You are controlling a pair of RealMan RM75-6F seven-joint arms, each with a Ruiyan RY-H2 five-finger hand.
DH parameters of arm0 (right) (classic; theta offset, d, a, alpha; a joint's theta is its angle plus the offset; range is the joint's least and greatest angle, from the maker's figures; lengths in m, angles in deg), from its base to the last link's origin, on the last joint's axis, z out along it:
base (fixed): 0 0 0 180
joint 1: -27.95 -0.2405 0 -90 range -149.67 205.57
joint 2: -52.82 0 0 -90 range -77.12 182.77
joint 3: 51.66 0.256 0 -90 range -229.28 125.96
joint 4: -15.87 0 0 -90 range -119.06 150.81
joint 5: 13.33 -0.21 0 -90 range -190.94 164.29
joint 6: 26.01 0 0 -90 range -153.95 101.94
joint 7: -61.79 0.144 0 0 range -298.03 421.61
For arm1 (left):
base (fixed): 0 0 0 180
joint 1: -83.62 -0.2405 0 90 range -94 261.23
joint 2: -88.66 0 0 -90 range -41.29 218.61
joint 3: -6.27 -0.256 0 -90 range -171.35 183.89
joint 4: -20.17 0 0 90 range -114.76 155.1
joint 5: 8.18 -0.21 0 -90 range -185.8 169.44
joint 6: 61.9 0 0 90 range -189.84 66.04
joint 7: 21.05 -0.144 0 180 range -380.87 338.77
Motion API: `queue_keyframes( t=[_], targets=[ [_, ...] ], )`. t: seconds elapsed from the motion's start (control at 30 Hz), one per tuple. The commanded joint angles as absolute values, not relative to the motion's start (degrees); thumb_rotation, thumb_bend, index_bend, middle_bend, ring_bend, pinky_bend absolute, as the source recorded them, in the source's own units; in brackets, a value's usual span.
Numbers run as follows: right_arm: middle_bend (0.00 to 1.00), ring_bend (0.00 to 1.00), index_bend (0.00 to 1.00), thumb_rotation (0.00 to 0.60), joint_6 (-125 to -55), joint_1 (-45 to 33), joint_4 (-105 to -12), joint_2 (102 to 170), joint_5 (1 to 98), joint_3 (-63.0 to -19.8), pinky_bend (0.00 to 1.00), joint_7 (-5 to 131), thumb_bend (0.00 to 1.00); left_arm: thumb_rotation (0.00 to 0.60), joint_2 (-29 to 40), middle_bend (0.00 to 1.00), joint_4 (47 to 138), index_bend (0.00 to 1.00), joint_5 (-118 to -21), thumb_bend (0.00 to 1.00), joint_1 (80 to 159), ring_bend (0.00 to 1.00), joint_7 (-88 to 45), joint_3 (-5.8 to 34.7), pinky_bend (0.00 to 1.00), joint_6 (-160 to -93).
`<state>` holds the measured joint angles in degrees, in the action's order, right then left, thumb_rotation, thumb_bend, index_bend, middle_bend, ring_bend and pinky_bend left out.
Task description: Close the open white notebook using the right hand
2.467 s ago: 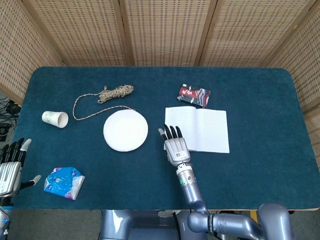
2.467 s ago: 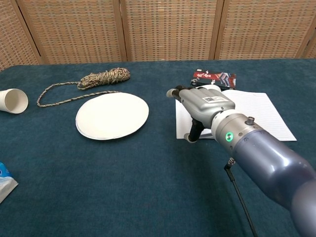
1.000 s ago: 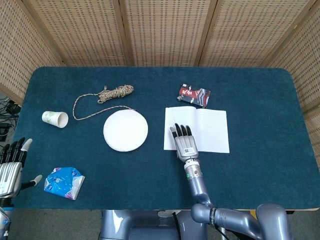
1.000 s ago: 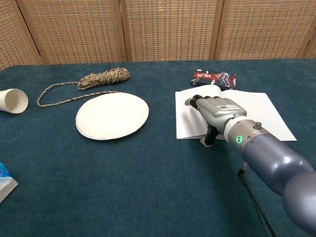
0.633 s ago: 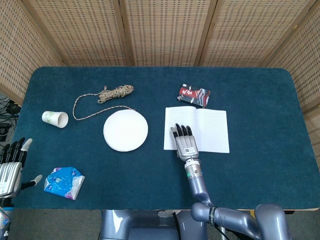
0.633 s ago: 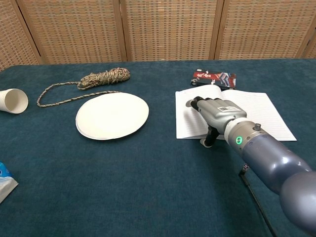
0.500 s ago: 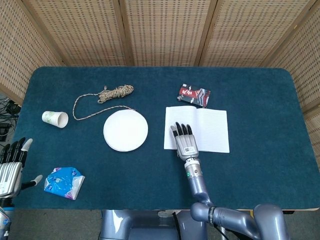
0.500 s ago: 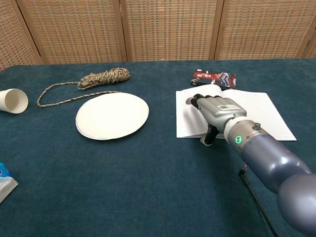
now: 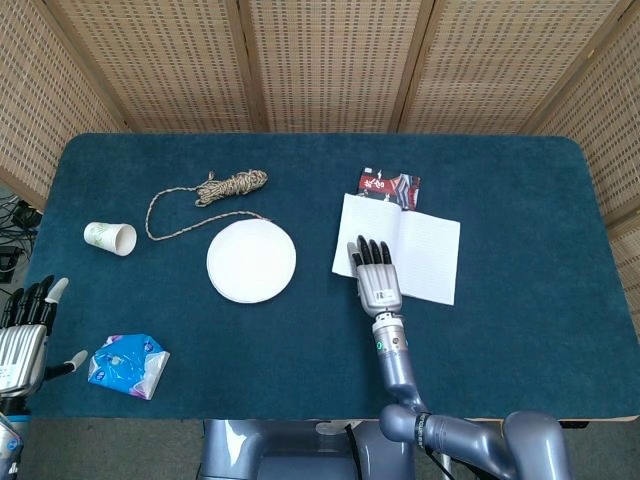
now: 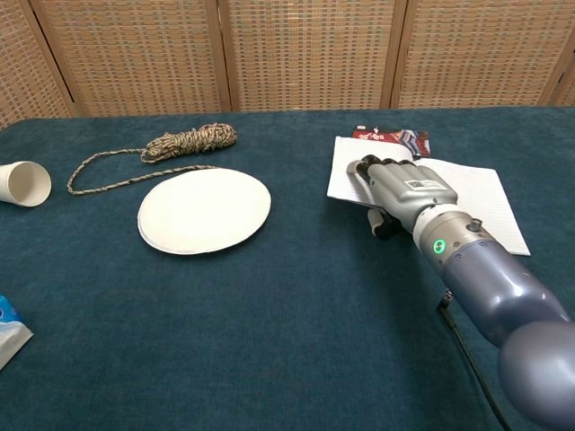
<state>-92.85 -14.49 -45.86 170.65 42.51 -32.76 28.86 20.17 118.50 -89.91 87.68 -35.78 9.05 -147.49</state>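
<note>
The open white notebook [image 9: 425, 255] lies skewed on the blue table, its lined pages up and its far left corner over a red packet [image 9: 390, 185]. My right hand [image 9: 377, 275] rests on the left page, fingers stretched toward the far edge. In the chest view the right hand [image 10: 404, 193] covers the near left part of the notebook [image 10: 467, 193], with the thumb down at the near edge. It holds the notebook's near edge between thumb and fingers. My left hand [image 9: 22, 335] hangs off the table's near left corner, fingers apart and empty.
A white plate [image 9: 251, 261] lies left of the notebook. Behind it is a coil of rope [image 9: 232, 185]. A paper cup [image 9: 110, 238] lies on its side at the far left, and a blue wrapper [image 9: 127, 364] sits near the front left corner.
The right hand slid from left of the notebook onto its left page. In the last half second the notebook turned and shifted away, onto the red packet.
</note>
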Motion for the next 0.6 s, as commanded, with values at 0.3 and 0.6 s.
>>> queue_keyframes(
  t=[0.3,0.6],
  targets=[
    [0.00,0.00,0.05,0.600,-94.7,-12.4,-51.1,169.8,39.6,-28.7,0.00,32.2,0.74,0.600,20.2,0.00,118.8,0.00,-90.3,0.10,87.6,0.00,-35.8,8.9,0.00,-147.7],
    [0.00,0.00,0.00,0.600,-97.2,-11.7,-53.8,168.5,40.7,-27.9,0.00,32.7,0.66,0.600,20.3,0.00,119.2,0.00,-90.9,0.10,87.5,0.00,-35.9,8.8,0.00,-148.2]
  ],
)
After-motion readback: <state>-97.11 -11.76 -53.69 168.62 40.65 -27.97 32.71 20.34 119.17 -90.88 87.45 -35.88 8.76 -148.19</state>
